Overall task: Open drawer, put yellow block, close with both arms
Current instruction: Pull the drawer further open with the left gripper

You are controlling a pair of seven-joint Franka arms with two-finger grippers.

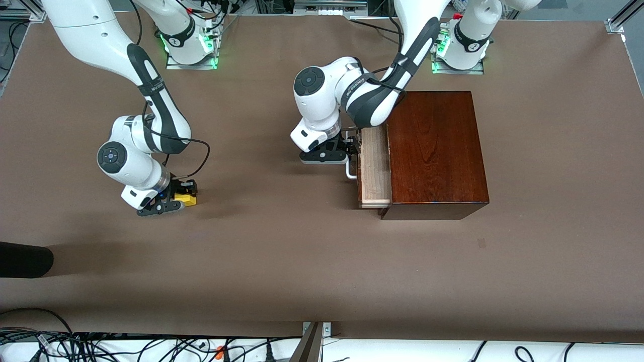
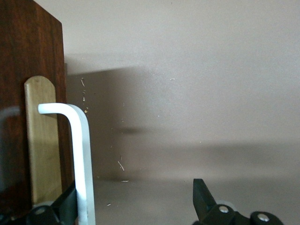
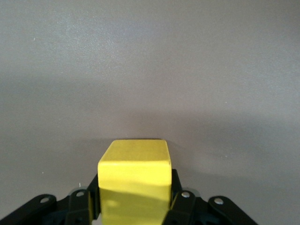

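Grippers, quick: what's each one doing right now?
Left gripper: open, fingers either side of the drawer's white handle.
Right gripper: shut on the yellow block.

The drawer [image 1: 375, 168] of the glossy red-brown box [image 1: 435, 151] stands partly pulled out toward the right arm's end of the table, showing a pale wood interior; its dark front carries a white U-shaped handle [image 2: 79, 159]. The yellow block [image 3: 134, 183], a small plain cube, sits low at the table well apart from the drawer, toward the right arm's end, clamped between black fingers [image 3: 79, 206].
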